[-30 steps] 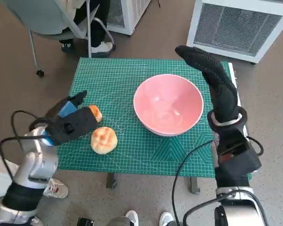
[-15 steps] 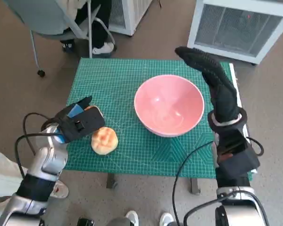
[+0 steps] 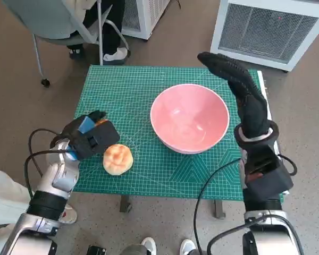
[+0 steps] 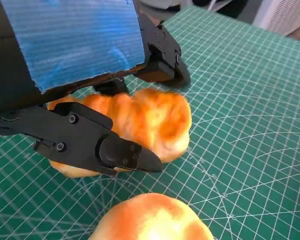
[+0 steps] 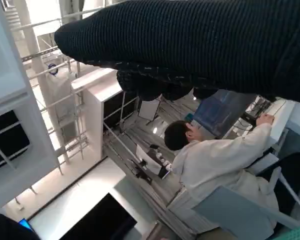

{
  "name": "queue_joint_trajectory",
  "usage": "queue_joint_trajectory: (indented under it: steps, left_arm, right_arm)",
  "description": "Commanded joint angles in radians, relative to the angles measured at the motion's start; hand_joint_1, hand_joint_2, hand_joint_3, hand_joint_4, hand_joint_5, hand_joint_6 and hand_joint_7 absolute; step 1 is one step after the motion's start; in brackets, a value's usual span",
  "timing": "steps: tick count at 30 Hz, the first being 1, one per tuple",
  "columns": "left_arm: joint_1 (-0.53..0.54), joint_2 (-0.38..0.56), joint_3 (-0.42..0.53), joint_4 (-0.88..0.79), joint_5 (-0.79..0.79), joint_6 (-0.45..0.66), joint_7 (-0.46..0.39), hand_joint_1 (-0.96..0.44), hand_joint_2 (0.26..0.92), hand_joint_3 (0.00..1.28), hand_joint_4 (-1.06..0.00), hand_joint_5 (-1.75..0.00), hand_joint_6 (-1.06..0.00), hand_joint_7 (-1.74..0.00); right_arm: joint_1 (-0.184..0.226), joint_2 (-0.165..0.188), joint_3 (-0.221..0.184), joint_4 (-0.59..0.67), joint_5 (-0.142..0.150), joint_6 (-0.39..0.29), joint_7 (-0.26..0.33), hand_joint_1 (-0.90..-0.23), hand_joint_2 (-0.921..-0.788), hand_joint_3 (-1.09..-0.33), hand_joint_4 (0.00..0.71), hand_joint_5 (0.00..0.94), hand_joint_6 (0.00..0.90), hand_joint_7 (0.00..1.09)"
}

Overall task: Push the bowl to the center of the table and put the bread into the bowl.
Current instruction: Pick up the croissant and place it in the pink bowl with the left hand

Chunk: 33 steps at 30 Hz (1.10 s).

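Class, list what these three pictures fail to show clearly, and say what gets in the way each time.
- Head view: elongated golden bread roll, mostly under the left robot hand.
- Left wrist view: round bread bun, cut by the frame edge.
- Right wrist view: table, all but a corner out of view as the camera faces the room; fingers unclear.

- Even, soft daylight is filling the head view; the pink bowl (image 3: 189,118) is throwing only a faint shadow on the desk (image 3: 133,90).
- Wide-angle bending is curving the desk's edges.
- In the left wrist view, the nearest bread roll (image 4: 152,220) is blurring, and the blue tape is catching a pale sheen.
- In the right wrist view, bright white surfaces are glaring behind the dark right robot hand (image 5: 200,45).
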Motion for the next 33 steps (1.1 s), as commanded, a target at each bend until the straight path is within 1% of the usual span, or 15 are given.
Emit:
queue_joint_trajectory:
  steps: [1,6,12,16,21,24,29,33]
  left_arm:
    - [0.022,0.009,-0.002,0.020,0.015,-0.046,0.028,-0.01,0.900,0.08,-0.69,-1.23,-0.65,-1.05]
    - [0.028,0.028,0.012,-0.029,0.014,-0.058,0.031,0.00,0.896,0.07,-0.74,-1.17,-0.68,-1.06]
    - [0.034,0.046,0.055,-0.183,0.009,-0.025,0.023,0.00,0.898,0.06,-0.75,-1.17,-0.68,-1.04]
    - [0.036,0.042,0.092,-0.295,0.007,-0.013,0.033,0.00,0.898,0.06,-0.75,-1.17,-0.68,-1.04]
    - [0.022,0.015,0.120,-0.423,0.015,-0.018,0.059,0.00,0.899,0.06,-0.77,-1.13,-0.67,-1.08]
    - [0.001,-0.004,0.123,-0.485,0.018,-0.021,0.067,0.00,0.911,0.04,-0.77,-1.09,-0.65,-1.14]
    - [-0.052,-0.048,0.096,-0.558,0.036,-0.043,0.080,0.00,0.916,0.03,-0.76,-1.06,-0.64,-1.17]
    - [-0.108,-0.094,0.061,-0.566,0.053,-0.071,0.085,0.00,0.918,0.03,-0.76,-1.06,-0.64,-1.18]
  right_arm:
    - [0.011,0.003,0.001,0.013,0.007,0.001,-0.009,-0.586,-0.921,-0.795,0.313,0.068,-0.001,0.77]
    - [0.010,0.004,0.002,0.014,0.004,0.001,-0.014,-0.586,-0.921,-0.796,0.311,0.070,-0.001,0.77]
    - [0.007,0.006,0.002,0.018,0.003,-0.001,-0.018,-0.585,-0.921,-0.796,0.313,0.075,-0.001,0.77]
    - [0.005,0.005,0.003,0.025,0.005,-0.003,-0.019,-0.584,-0.921,-0.796,0.312,0.078,-0.001,0.77]
    - [0.003,0.005,0.004,0.027,0.009,-0.004,-0.016,-0.585,-0.921,-0.797,0.311,0.082,-0.001,0.77]
    - [0.003,0.003,0.004,0.027,0.016,-0.005,-0.011,-0.586,-0.921,-0.797,0.310,0.084,-0.001,0.77]
    - [0.003,-0.002,0.003,0.032,0.032,-0.010,-0.001,-0.586,-0.921,-0.795,0.309,0.087,-0.001,0.77]
    - [0.005,-0.007,0.004,0.028,0.039,-0.014,0.002,-0.587,-0.921,-0.793,0.308,0.090,-0.001,0.77]
